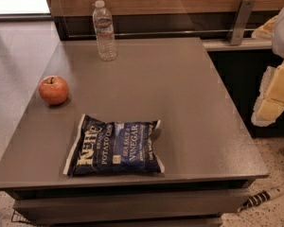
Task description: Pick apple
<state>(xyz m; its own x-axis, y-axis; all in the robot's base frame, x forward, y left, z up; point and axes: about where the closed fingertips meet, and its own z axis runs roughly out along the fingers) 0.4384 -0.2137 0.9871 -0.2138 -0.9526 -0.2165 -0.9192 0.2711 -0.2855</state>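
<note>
The apple (53,90) is small, round and red-orange with a short dark stem. It stands upright near the left edge of the grey table (180,93). My gripper (270,100) shows as a white and yellowish shape at the right edge of the view, beyond the table's right side and far from the apple. It holds nothing that I can see.
A dark blue potato chip bag (114,146) lies flat near the table's front edge, right of and below the apple. A clear plastic water bottle (104,30) stands at the back left. A wooden wall panel and a metal rail (240,21) run behind the table.
</note>
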